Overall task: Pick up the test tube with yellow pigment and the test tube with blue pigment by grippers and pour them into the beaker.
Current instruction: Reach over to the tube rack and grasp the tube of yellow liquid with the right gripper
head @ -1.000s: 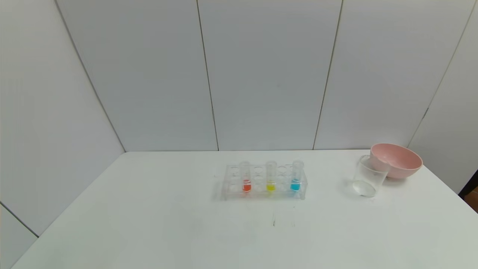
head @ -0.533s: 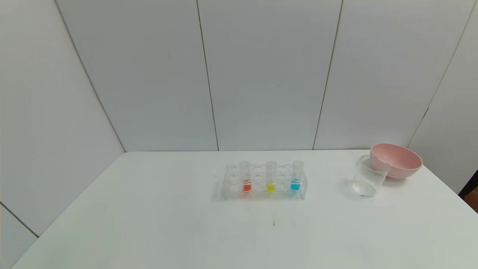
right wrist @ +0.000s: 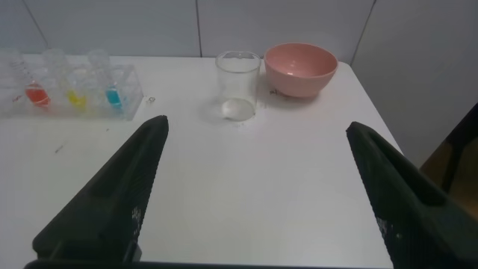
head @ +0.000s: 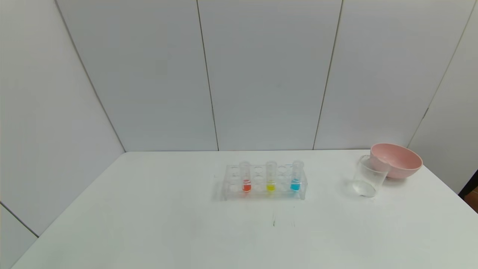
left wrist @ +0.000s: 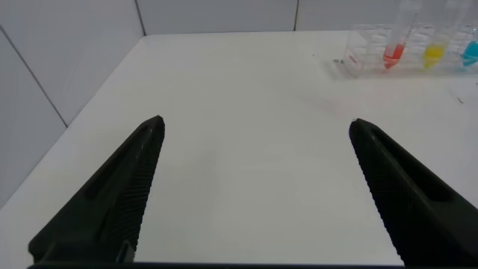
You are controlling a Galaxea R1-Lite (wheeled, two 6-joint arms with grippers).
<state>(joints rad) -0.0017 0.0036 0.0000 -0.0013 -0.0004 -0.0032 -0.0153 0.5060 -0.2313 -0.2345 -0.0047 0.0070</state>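
A clear tube rack [head: 264,182] stands mid-table. In it stand a tube with red liquid [head: 246,178], the test tube with yellow pigment [head: 270,178] and the test tube with blue pigment [head: 296,177], all upright. The clear beaker [head: 368,176] stands to the right, empty, touching a pink bowl. Neither gripper shows in the head view. My left gripper [left wrist: 255,128] is open and empty over bare table, with the rack [left wrist: 407,51] far ahead. My right gripper [right wrist: 257,128] is open and empty, with the beaker [right wrist: 238,84] and the rack [right wrist: 71,88] ahead of it.
The pink bowl [head: 396,160] sits at the table's back right corner, also in the right wrist view [right wrist: 300,69]. White wall panels close the back and left sides. The table's right edge [head: 453,192] is close beyond the bowl.
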